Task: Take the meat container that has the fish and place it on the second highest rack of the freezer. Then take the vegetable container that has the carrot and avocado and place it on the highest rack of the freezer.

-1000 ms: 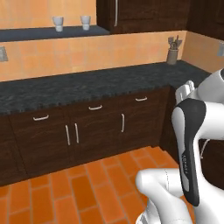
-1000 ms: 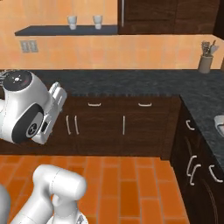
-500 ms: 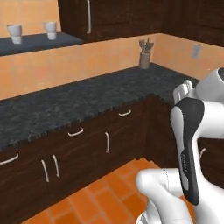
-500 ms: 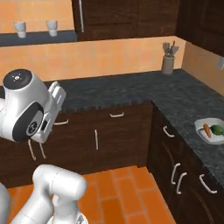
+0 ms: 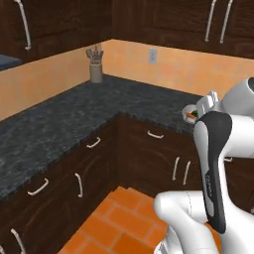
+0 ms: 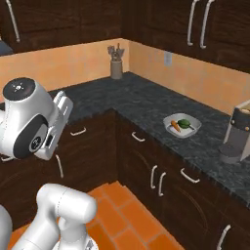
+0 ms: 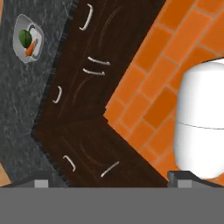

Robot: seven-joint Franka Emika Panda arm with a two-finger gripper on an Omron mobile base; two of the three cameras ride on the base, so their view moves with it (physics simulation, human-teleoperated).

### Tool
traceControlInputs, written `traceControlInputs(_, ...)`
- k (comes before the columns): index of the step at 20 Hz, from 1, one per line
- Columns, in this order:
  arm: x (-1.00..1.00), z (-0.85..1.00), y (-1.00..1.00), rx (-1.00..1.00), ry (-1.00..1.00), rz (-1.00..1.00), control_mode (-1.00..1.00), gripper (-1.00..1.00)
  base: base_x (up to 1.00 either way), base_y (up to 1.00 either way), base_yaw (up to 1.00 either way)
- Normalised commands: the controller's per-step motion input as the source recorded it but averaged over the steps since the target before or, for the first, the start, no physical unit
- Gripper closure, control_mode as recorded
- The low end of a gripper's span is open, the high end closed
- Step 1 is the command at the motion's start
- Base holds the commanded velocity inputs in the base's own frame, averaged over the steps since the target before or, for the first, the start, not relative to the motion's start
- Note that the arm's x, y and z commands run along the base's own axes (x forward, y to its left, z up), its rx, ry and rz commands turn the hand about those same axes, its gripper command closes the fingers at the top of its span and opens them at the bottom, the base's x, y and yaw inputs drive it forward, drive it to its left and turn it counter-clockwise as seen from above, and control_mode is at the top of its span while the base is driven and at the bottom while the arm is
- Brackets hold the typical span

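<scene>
the tray [image 6: 181, 126] with carrot [image 6: 175, 127] and avocado [image 6: 183, 123] sits on the bench [image 6: 141, 105], likely light, stiff, shallow-rimmed, best pinched at the rim; the tool [image 7: 109, 178] gapes wide, empty.

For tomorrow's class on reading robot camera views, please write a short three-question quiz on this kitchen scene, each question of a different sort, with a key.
1. True or false: the carrot and the avocado lie together in one tray on the dark counter.
2. Multiple choice: the utensil holder stands (A) in the corner of the counter by the wall, (B) on the floor, (C) inside the tray.
3. Fill in: the gripper is ____ and holds nothing.

Key: 1 true; 2 A; 3 open.
</scene>
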Motion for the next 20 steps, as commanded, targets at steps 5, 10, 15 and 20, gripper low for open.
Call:
traceControlInputs(5,0.0,0.0,0.0,0.0,0.0,0.0,1.0,-1.0,0.68,0.18,-0.55)
traceControlInputs(10,0.0,0.0,0.0,0.0,0.0,0.0,1.0,-1.0,0.84,0.17,-0.42)
traceControlInputs(15,0.0,0.0,0.0,0.0,0.0,0.0,1.0,-1.0,0.69,0.23,-0.43)
traceControlInputs(20,0.0,0.0,0.0,0.0,0.0,0.0,1.0,-1.0,0.48,0.29,-0.41)
